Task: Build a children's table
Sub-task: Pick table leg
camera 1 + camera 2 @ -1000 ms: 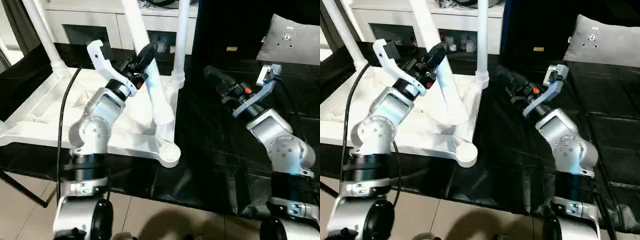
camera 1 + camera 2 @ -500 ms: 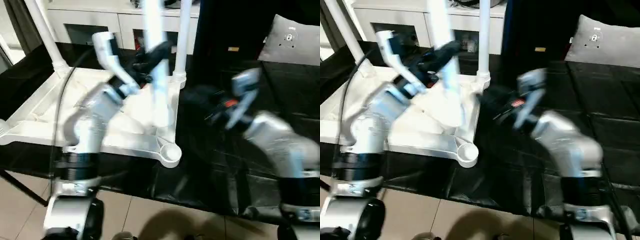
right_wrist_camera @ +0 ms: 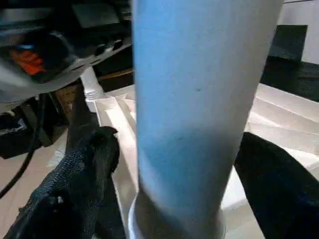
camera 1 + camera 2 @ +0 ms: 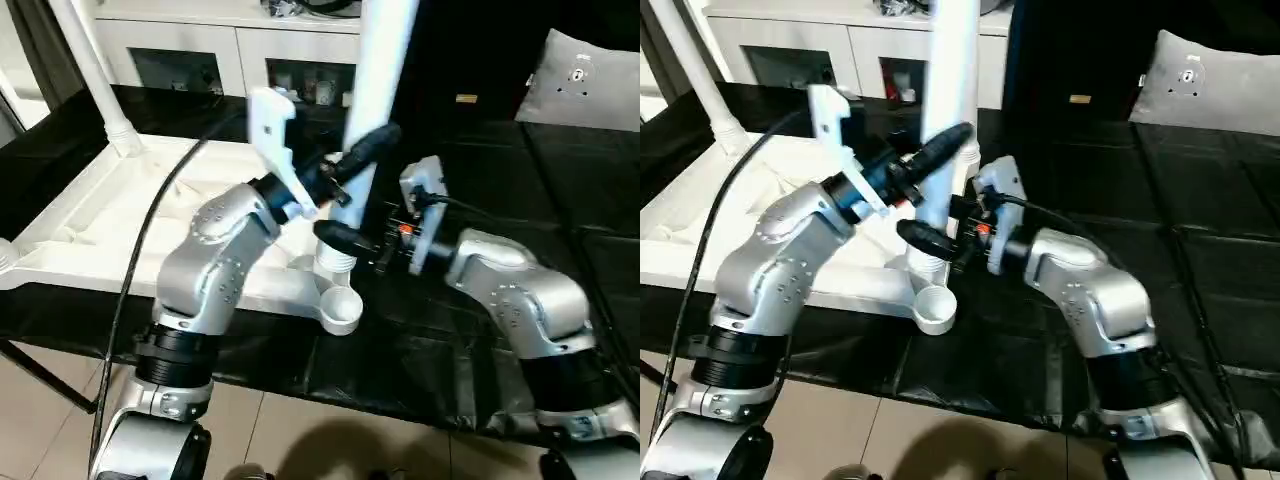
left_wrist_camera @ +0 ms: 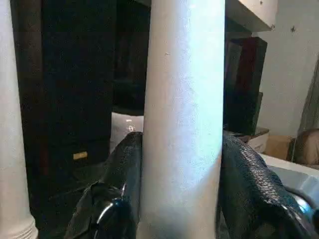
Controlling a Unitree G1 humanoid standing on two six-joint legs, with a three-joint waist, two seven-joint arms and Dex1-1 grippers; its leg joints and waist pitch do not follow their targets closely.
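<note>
My left hand (image 5: 182, 199) is clamped on a white table leg (image 4: 378, 80) that stands upright near the tabletop's front right corner. My right hand (image 3: 179, 189) sits low at the leg's base, its fingers (image 3: 75, 184) spread wide on either side, not gripping. The upturned tabletop (image 4: 90, 215) lies on the black surface (image 4: 480, 160).

White cabinet (image 4: 190, 45), grey cushion (image 4: 590, 80), black sheet (image 4: 560, 190).

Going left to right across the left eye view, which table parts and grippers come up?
Far-left mounted leg → table top → left gripper gripping the held leg → right gripper low beside it.
</note>
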